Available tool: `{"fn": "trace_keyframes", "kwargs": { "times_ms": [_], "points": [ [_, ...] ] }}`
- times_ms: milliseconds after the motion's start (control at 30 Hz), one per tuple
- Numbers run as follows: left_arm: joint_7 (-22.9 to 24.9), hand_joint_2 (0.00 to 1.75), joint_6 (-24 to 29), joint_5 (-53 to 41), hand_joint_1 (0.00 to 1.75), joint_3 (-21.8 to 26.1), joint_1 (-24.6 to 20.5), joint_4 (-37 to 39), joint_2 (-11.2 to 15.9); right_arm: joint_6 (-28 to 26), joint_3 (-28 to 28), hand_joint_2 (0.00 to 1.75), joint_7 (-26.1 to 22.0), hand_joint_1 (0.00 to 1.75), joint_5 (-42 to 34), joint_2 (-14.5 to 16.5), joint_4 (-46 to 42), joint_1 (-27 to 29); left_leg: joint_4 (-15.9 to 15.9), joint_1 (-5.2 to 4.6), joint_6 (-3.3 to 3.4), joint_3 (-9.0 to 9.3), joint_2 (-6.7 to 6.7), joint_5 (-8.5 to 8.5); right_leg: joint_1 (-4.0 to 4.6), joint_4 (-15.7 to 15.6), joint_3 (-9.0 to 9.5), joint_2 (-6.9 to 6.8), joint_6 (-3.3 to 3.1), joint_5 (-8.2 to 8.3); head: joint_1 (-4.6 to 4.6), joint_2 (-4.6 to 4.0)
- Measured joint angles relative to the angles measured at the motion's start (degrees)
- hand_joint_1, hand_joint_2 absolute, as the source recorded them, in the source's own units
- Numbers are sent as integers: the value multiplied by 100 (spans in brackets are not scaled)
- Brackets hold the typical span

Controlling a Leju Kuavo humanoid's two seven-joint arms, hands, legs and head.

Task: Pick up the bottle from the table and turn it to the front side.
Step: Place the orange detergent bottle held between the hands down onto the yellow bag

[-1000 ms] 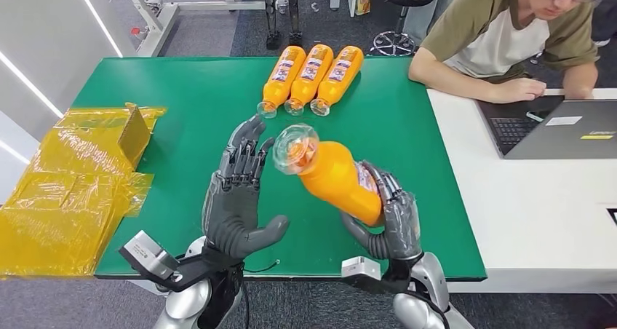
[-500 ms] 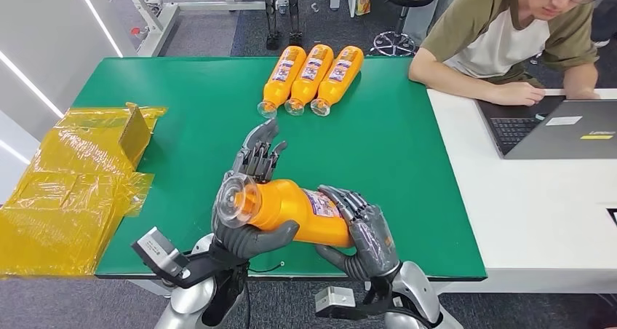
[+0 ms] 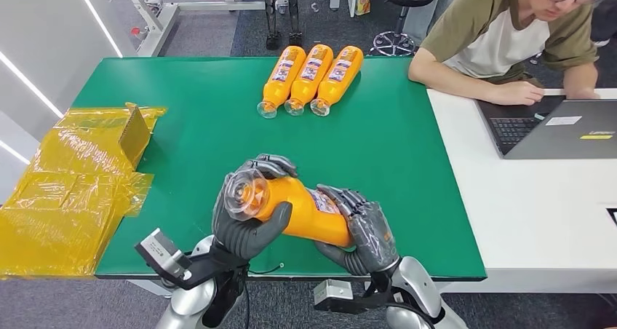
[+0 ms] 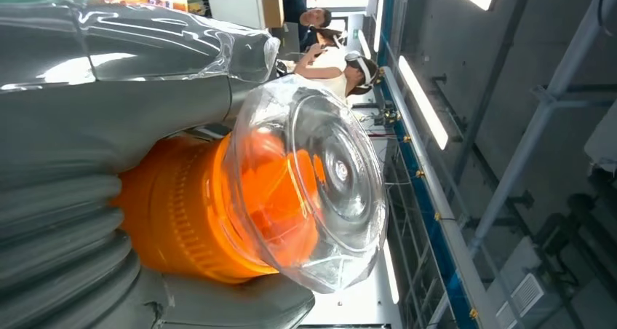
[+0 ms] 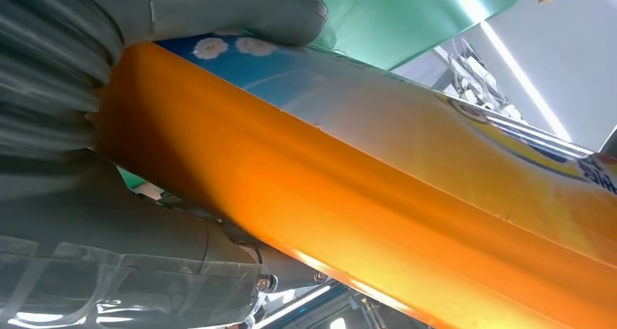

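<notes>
Left hand (image 3: 247, 216) wraps the cap end of the orange bottle (image 3: 302, 211), fingers over the top, thumb under the neck. Left wrist view: clear domed cap (image 4: 313, 183) pokes out past the fingers, orange neck clamped in the grip. Right hand (image 3: 364, 231) holds the other end of the same bottle, fingers across the label, thumb below. Right wrist view: bottle body runs across the palm, blue label edge with white flowers near the thumb. Bottle lies roughly level, held off the bench (image 3: 393, 132) over its near edge, cap pointing to the robot's left. Three more orange bottles (image 3: 311, 78) lie side by side at the far edge of the green bench, touching, caps toward the robot. Crumpled yellow plastic wrap (image 3: 69, 183) with a cardboard box sits on the bench's left end. To the right, a person (image 3: 502, 34) sits at a white table with an open laptop (image 3: 553, 125).
</notes>
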Motion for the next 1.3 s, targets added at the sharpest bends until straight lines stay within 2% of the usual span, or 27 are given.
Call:
{"fn": "trace_keyframes", "kwargs": {
  "times_ms": [133,400,600,733,867,1033,1167,1300],
  "points": [
    [18,175,-22,-23,175,0,7,-2,-4,-16,-1,175,9,2,28,1,-21,13,0,0,0,0,0,0,0,0,0,0,0,0,1,0],
    [94,175,16,-146,175,0,25,-2,-18,-531,2,175,-49,0,-294,163,-30,83,0,0,0,-1,0,0,1,0,0,0,0,0,0,0],
    [498,175,657,-797,175,32,85,-2,21,-1072,2,175,-136,0,-683,455,-81,280,-3,1,0,-1,0,0,1,2,0,-1,-3,-3,0,0],
    [991,175,1112,-1922,175,128,181,-29,284,-1269,0,175,-151,0,-704,552,-231,495,-5,1,-1,1,0,0,2,4,-1,0,-5,-4,0,0],
    [1539,175,1287,-3436,175,432,331,-180,707,-1316,-80,175,-143,0,-603,559,-442,776,-10,2,-1,1,1,0,2,5,-3,0,-6,-6,0,0],
    [2138,175,1338,-4803,175,844,339,-291,1448,-1320,-250,175,-222,0,-641,557,-678,1141,-13,5,-4,3,4,2,3,7,-5,0,-12,-9,0,0],
    [2254,175,1373,-5156,175,1069,46,-173,2261,-1276,-351,175,-351,0,-733,557,-821,1400,-14,19,-15,2,5,8,6,11,-8,1,-17,-7,1,0],
    [2307,175,1208,-5392,175,1101,-357,-28,3119,-1121,-406,175,-466,0,-967,557,-938,1477,-14,30,-21,2,21,12,17,12,-12,9,-29,1,1,0]
  ]
}}
